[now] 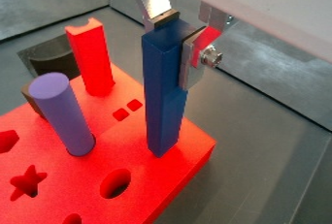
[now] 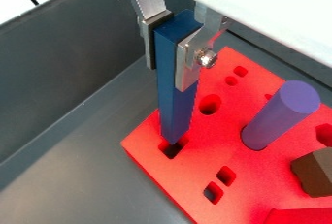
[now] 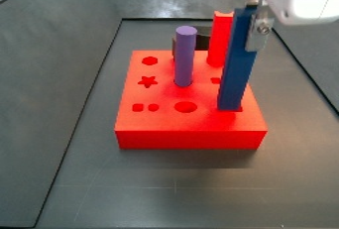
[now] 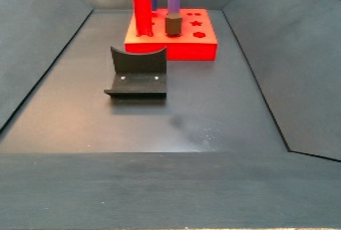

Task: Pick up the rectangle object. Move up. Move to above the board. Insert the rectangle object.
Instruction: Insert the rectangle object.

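The rectangle object (image 1: 166,92), a tall dark-blue bar, is upright above a corner of the red-orange board (image 1: 143,175). Its lower end is just above a slot near the board's edge in a wrist view (image 2: 174,97). My gripper (image 1: 177,40) is shut on the bar's top, one silver finger on each side, as also shown in a wrist view (image 2: 172,46). In a side view the bar (image 3: 236,64) is above the board's (image 3: 185,134) right front, with the gripper (image 3: 253,25) on its top. The gripper does not show in the side view that looks along the bin.
A purple cylinder (image 1: 65,116) and a red block (image 1: 91,58) stand in the board beside the bar. The dark fixture (image 4: 138,72) sits on the grey floor in front of the board (image 4: 193,47). Sloping grey bin walls (image 2: 65,63) surround the floor.
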{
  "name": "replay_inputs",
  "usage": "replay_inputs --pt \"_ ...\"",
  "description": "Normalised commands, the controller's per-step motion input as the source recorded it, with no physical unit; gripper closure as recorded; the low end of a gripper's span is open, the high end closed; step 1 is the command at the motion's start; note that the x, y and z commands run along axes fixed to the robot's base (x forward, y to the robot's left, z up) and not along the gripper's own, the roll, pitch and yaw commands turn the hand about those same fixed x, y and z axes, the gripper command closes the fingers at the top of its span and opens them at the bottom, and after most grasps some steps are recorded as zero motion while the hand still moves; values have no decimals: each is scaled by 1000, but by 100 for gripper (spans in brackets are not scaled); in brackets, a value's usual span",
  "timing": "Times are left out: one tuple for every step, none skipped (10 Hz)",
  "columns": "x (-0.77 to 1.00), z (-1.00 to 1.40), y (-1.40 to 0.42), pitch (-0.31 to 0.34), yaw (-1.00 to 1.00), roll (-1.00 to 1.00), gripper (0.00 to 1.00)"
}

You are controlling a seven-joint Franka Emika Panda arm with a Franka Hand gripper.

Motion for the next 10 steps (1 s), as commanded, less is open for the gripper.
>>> replay_inputs --pt "223 -174 0 40 169 0 100" --pt "354 -117 0 19 123 -9 100" --pt "437 -66 0 0 34 -114 100" --pt "403 -14 63 0 6 -94 100" --pt "140 -43 151 19 6 -30 100" --pt "-160 -77 146 -6 0 -21 100" --pt "-397 -83 120 -64 0 -40 100" --pt "-454 -60 31 -96 0 -69 100" --pt "-203 -120 6 -79 0 -107 100" --pt "77 -263 0 -14 0 -80 100"
